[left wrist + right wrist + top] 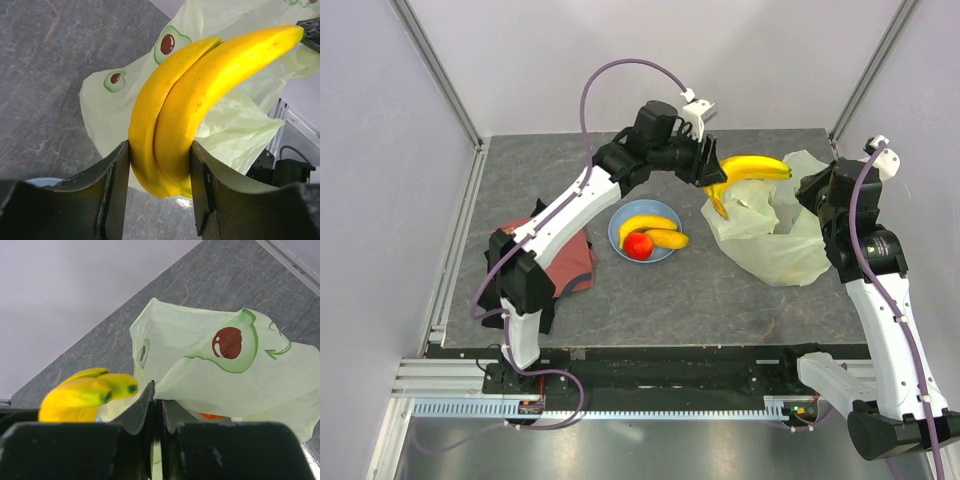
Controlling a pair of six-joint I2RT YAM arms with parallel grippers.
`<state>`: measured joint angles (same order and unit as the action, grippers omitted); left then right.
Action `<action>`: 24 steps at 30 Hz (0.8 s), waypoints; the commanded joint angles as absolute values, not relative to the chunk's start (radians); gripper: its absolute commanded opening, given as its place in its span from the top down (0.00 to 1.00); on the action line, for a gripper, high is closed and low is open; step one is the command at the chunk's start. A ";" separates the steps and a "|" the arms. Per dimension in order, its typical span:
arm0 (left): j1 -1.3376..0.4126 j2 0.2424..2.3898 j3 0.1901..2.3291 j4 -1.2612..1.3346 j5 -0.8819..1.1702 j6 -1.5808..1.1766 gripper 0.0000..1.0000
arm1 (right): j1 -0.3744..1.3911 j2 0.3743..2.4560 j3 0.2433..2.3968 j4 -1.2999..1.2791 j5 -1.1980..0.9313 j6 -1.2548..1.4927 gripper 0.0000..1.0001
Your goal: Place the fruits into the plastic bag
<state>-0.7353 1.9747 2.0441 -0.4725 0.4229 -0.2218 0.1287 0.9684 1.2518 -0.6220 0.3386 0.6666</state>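
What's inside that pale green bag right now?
An orange sliver shows under the bag's edge, which the right gripper pinches. The crinkled plastic hides everything else inside.

Light is bright, even and diffuse, coming from above; shadows on the table (720, 300) are faint and soft-edged. The top view is sharp, though the frame posts (438, 75) lean outward at 11 and 1 o'clock, and the metal sill (650, 450) at 6 o'clock shows a dull sheen. In the left wrist view the bananas (200, 95) are crisp with a soft gloss, and the left fingers (112, 195) at 6 o'clock are dark. In the right wrist view the bag (210, 375) glows translucent; the right fingers (135, 415) at 6 o'clock are near-black and slightly blurred.
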 commanded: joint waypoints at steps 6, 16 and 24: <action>-0.741 1.802 2.112 -0.405 0.567 -0.386 0.82 | 0.130 0.948 1.267 -0.627 0.362 0.707 0.89; -0.883 1.790 2.120 -0.611 0.551 -0.324 0.83 | 0.130 0.940 1.302 -0.630 0.408 0.683 0.88; -0.933 1.734 1.987 -0.607 0.537 -0.302 0.86 | 0.130 0.953 1.356 -0.657 0.405 0.655 0.87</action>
<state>-0.9207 1.8076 2.0609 -0.5964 0.5426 -0.3241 0.1284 0.9558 1.3029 -0.6594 0.3870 0.6765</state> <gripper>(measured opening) 0.530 0.125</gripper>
